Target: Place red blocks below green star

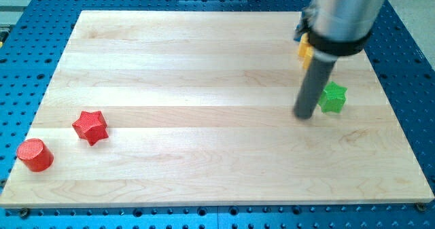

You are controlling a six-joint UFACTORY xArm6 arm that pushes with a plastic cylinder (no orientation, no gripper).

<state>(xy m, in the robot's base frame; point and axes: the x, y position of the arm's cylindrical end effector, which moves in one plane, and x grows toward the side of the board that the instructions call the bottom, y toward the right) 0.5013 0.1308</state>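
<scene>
On the wooden worktop (204,59), my tip (304,115) rests just left of the green star (333,98), with no jaws to open or close, well apart from the red star (90,127) and red cylinder (35,155) at the view's left.

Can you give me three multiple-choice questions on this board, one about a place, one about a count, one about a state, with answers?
1. Where is my tip relative to the green star?
A. just to its left in the view
B. far below it
C. on top of it

2. How many red blocks are on the board?
A. one
B. two
C. four

3. Are the red blocks below the green star yet?
A. yes, both
B. one only
C. neither

Answers:
1 A: my tip stands beside the green star.
2 B: a red star and a red cylinder.
3 C: both lie far off at the view's left.
</scene>
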